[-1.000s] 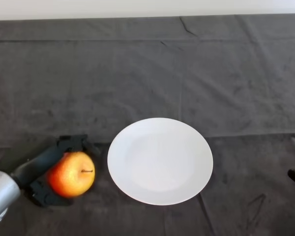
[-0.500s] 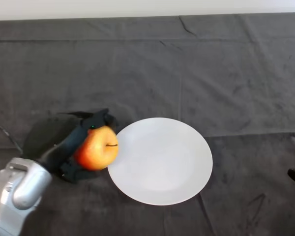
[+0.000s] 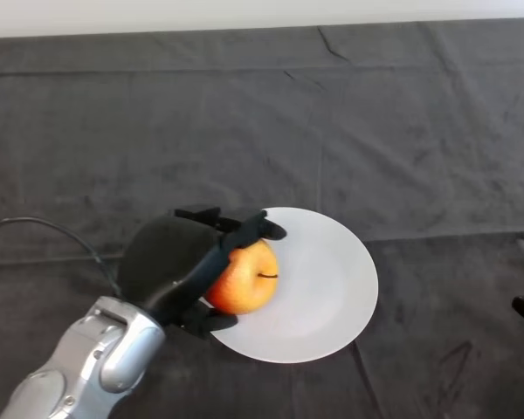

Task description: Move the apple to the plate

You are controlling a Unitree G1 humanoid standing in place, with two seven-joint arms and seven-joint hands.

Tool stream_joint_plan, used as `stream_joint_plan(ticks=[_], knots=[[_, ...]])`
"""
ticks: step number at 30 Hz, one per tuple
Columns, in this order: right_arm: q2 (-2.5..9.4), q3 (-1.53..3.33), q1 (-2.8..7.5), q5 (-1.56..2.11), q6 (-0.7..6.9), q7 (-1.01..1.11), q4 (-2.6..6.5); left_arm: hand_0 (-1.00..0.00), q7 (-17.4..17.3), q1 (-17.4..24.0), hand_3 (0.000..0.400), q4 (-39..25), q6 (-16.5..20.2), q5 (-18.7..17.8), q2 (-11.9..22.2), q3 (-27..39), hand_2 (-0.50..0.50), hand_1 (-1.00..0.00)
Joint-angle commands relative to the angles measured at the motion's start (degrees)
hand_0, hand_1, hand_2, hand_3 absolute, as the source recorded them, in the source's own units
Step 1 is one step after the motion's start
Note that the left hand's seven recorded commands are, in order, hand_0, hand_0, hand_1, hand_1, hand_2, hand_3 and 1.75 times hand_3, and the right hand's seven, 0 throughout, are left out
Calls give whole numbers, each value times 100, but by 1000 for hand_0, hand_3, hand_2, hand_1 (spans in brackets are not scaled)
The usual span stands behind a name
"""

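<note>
A silver-grey arm reaches in from the lower left corner of the cloth-covered table (image 3: 402, 131), its black left hand (image 3: 170, 262) carrying a red-and-yellow apple (image 3: 244, 278) over the left part of a white plate (image 3: 332, 288) that sits toward the table's near edge, a little right of its middle. The carrying step looks almost complete: the fruit is above the plate's left rim and inner surface, its stem pointing right toward the plate's centre, though whether it already rests on the china or hangs just clear of it cannot be told from this angle. The fingers are curled round the apple, one finger (image 3: 260, 229) hooked over its far side and the thumb tucked beneath its near side at the plate's edge, so the fruit is clamped between them. What appears to remain is the set-down: lowering the apple until the plate bears its weight, ideally a little farther in from the left rim so that it cannot roll back onto the cloth, then spreading the fingers and drawing the hand away leftward without nudging fruit or plate.
</note>
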Motion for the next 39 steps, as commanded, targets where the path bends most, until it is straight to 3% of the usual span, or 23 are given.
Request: stream_joint_plan(ticks=[1,20,21,22,23,24,25,26,27,35,39], knots=[[135,28,158,161,243,-10,240,-1000,101,-304,400,152,-116,88,28,-264,0,-1000],[126,42,157,174,234,-19,244,-1000,153,-370,400,306,-258,-59,74,-562,0,-1000],[126,42,157,174,233,-20,244,-1000,157,-375,400,321,-270,-69,81,-566,-90,-820],[126,43,157,174,233,-20,244,-1000,161,-380,400,337,-281,-77,88,-570,-129,-741],[126,43,157,175,233,-20,244,-906,167,-385,362,356,-293,-84,95,-574,-408,-90],[125,44,157,175,233,-20,244,-851,177,-384,340,374,-303,-86,99,-580,-425,0],[125,44,157,176,232,-21,244,-769,189,-381,307,391,-311,-85,103,-588,-384,0],[125,45,157,176,232,-21,244,-769,195,-381,307,403,-314,-86,106,-594,-384,0],[125,45,157,176,232,-21,244,-608,196,-382,243,412,-314,-88,108,-599,-304,0],[123,48,156,179,230,-23,245,-435,147,-376,174,406,-286,-117,133,-623,-218,0],[123,48,156,179,230,-23,245,-251,97,-373,100,366,-264,-143,150,-619,-125,0]])
